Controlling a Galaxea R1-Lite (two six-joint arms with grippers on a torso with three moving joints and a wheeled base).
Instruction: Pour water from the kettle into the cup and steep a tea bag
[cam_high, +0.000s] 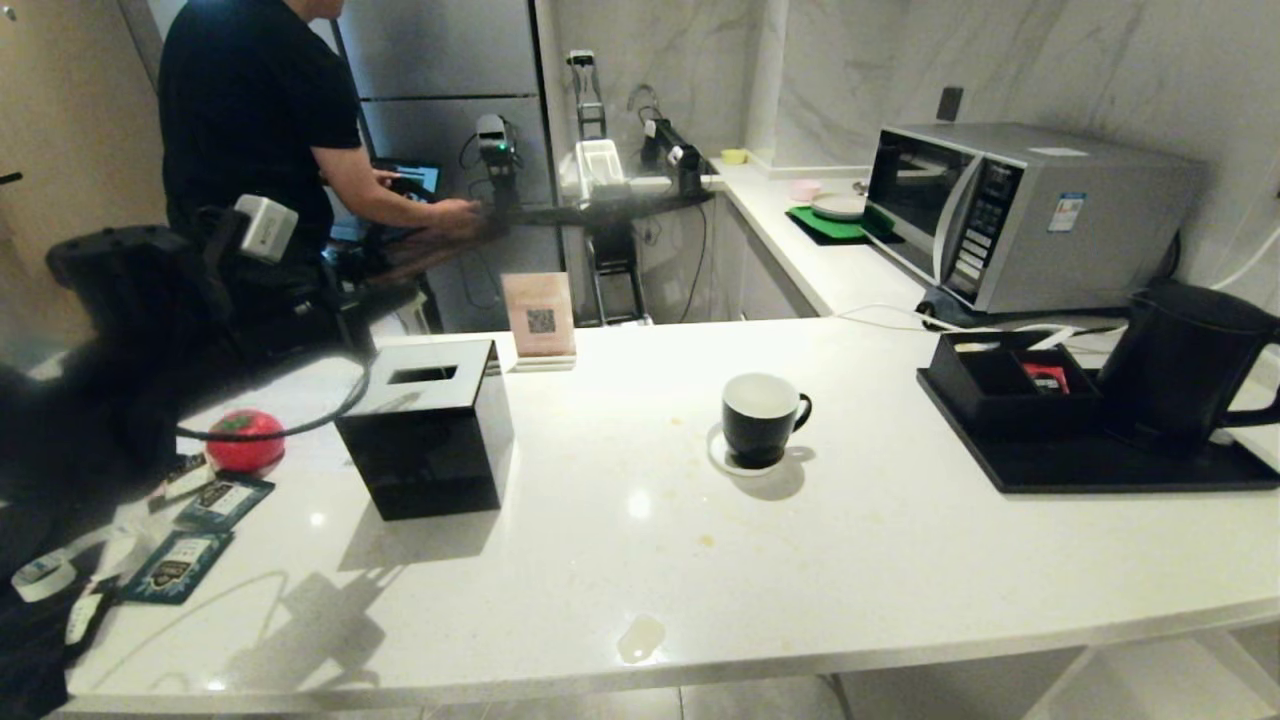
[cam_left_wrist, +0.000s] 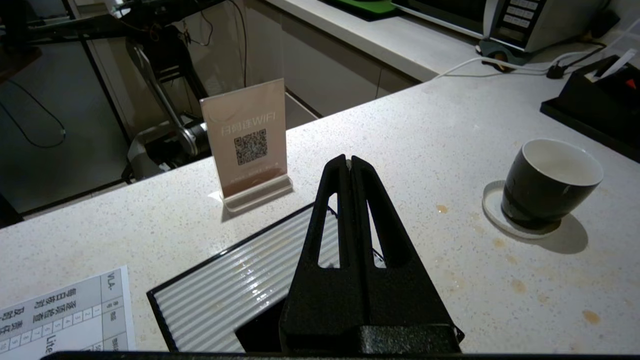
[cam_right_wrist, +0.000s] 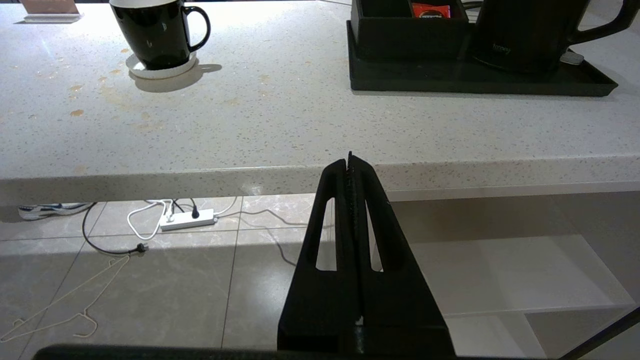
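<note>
The black cup (cam_high: 760, 418) with a white inside stands empty on a white coaster mid-counter. It also shows in the left wrist view (cam_left_wrist: 547, 185) and the right wrist view (cam_right_wrist: 155, 32). The tall black kettle (cam_high: 1185, 360) sits on a black tray (cam_high: 1100, 465) at the far right. Flat teal tea bag sachets (cam_high: 222, 500) lie at the counter's left front. My left gripper (cam_left_wrist: 348, 160) is shut and empty, hovering over the black tissue box, left of the cup. My right gripper (cam_right_wrist: 349, 161) is shut and empty, low in front of the counter edge.
A black tissue box (cam_high: 425, 430), a QR sign stand (cam_high: 540, 315) and a red round object (cam_high: 245, 438) occupy the left side. A box on the tray holds a red sachet (cam_high: 1045, 378). A microwave (cam_high: 1010, 215) stands behind; a person (cam_high: 260, 120) works at the back left.
</note>
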